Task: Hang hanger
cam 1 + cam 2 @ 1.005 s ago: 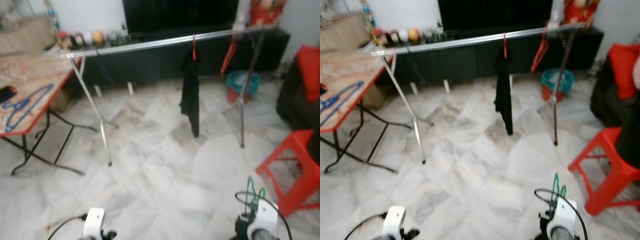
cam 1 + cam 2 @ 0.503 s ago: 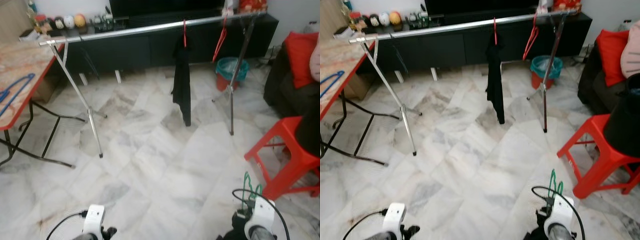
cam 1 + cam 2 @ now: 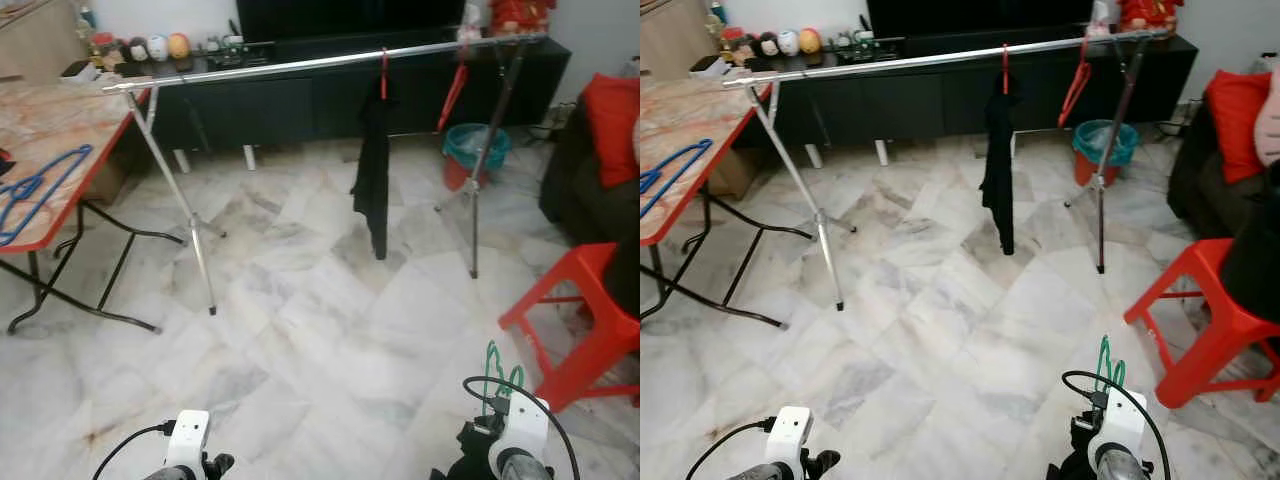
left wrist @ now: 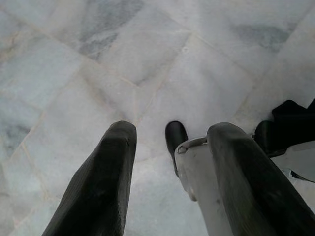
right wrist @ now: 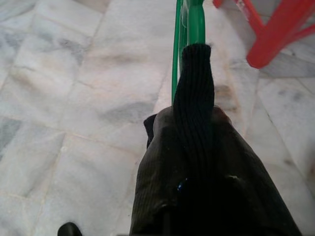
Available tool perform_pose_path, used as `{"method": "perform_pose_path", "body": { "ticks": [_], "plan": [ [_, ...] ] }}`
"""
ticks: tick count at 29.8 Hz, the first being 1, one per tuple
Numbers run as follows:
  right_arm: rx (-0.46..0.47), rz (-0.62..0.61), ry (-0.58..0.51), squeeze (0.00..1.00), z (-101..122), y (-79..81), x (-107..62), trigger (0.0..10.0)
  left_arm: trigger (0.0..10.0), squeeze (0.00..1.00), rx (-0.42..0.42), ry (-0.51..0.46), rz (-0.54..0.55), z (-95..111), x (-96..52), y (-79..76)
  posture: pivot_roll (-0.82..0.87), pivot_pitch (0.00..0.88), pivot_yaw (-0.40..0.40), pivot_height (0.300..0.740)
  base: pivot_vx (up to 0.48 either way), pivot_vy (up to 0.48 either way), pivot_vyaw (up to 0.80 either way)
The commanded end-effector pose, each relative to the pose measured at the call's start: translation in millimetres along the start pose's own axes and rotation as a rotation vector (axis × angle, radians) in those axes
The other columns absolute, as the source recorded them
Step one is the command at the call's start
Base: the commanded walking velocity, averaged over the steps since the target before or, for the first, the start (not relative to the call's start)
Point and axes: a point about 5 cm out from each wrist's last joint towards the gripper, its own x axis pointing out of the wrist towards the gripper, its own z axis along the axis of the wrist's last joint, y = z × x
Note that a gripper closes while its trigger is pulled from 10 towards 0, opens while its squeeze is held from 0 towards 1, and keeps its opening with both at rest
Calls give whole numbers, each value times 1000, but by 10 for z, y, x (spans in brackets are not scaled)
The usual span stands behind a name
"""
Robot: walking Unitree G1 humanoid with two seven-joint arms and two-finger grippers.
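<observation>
Right gripper (image 5: 194, 73) low, ribbed fingers clamped on thin green plastic hanger (image 5: 189, 19); left gripper (image 4: 170, 147) spread apart over marble floor (image 3: 330, 330).

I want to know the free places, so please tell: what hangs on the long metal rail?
On the rail hang a red hanger carrying a black garment and an empty red hanger further right. The garment covers most of its hanger. The right gripper holds a green hanger.
</observation>
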Motion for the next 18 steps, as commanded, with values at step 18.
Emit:
{"method": "perform_pose_path", "body": {
  "ticks": [18],
  "plan": [
    [-9, 25, -18, 0, 44, 71, 10, 10000, 10000, 0, 20, 39, 24, -131, -70, 152, -2, 31, 62, 740, 0, 288, 0]
  ]
}}
